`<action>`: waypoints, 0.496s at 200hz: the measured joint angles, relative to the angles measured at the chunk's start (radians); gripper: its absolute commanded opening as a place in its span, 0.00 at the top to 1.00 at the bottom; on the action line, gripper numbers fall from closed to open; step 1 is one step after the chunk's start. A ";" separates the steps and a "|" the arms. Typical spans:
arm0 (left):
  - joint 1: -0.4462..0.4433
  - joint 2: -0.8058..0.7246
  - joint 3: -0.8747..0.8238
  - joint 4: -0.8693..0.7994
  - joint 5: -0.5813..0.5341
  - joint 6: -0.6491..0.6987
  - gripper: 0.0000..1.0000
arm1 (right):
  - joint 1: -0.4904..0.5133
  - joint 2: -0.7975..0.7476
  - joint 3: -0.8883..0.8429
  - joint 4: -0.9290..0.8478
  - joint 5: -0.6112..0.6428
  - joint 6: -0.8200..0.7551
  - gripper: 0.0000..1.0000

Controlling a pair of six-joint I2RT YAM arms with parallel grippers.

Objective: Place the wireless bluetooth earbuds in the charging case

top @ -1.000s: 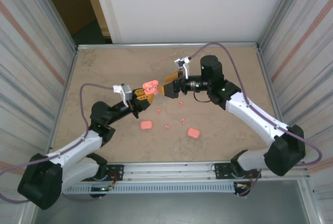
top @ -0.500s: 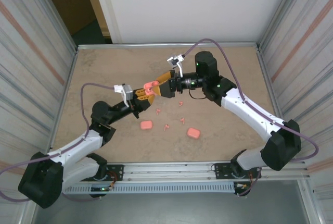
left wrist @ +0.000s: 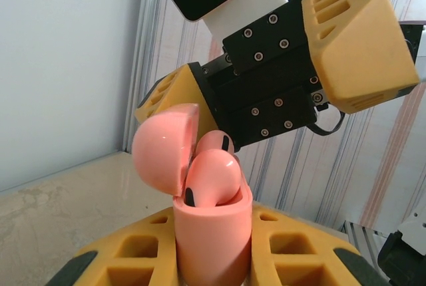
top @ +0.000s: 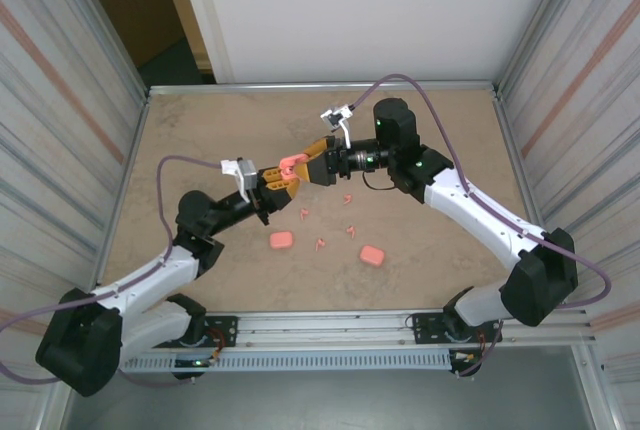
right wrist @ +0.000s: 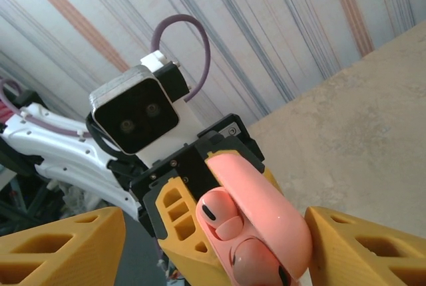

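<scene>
The charging case [left wrist: 213, 233] stands upright betw. the fingers of the L gripper [top: 274, 183], which is clamped on its lower part. Its lid [left wrist: 163, 156] is flipped open, and 2 earbuds [left wrist: 214, 176] sit inside w/ tops sticking out. The R gripper [top: 310, 168] meets it from the opposite side, jaws apart, one on each side of the case. Both arms reach toward the middle of the table [top: 200, 130], wrists raised. Lower, on the base side of the grippers, lie 2 closed cases [top: 281, 240] and approx. 4 loose earbuds [top: 303, 212], too small for a sure count.
</scene>
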 measured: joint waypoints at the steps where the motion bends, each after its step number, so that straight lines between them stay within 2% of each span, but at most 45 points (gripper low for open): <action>1: 0.000 0.000 0.000 0.000 0.000 0.000 1.00 | 0.000 0.000 0.000 0.000 0.000 0.000 0.31; 99: 0.000 0.019 0.000 -0.009 -0.006 -0.003 1.00 | 0.000 -0.059 0.000 -0.004 0.003 -0.029 0.31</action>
